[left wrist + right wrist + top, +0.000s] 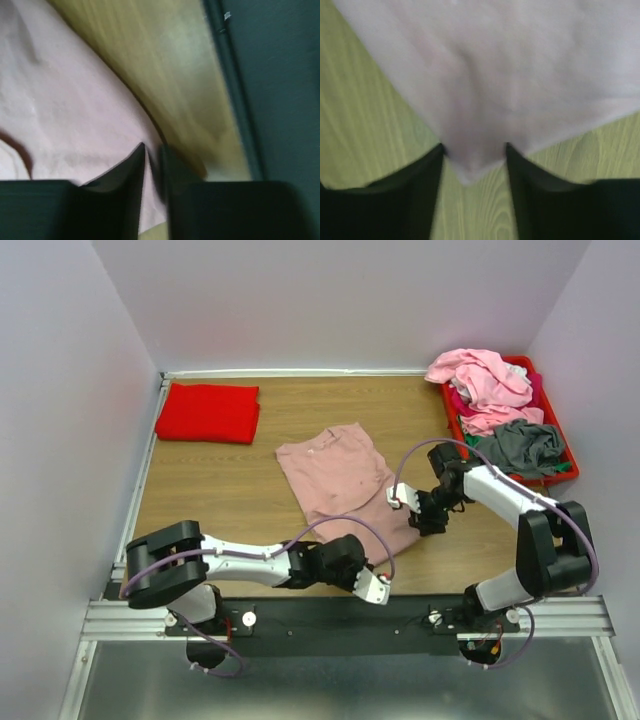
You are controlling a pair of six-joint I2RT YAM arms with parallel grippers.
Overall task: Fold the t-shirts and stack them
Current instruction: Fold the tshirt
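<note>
Item: dusty-pink t-shirt, lying flat at the centre of the desk, collar towards 11 o'clock, hem towards 5; spread out for folding.
Left end effector: at the shirt's 6 o'clock corner, beside the desk's near edge. Fingers almost pressed together, seemingly pinching the hem edge, probably to lift it.
Right end effector: at the shirt's 3 o'clock side. Fingers spread astride a fabric corner, not clamping it.
Finished stock: red t-shirt, folded at 10 o'clock; judged the base of the stack.
Awaiting: light pink t-shirt and grey t-shirt, crumpled in the bin at 2 o'clock.
Stage: judged mid-fold, second garment.
</note>
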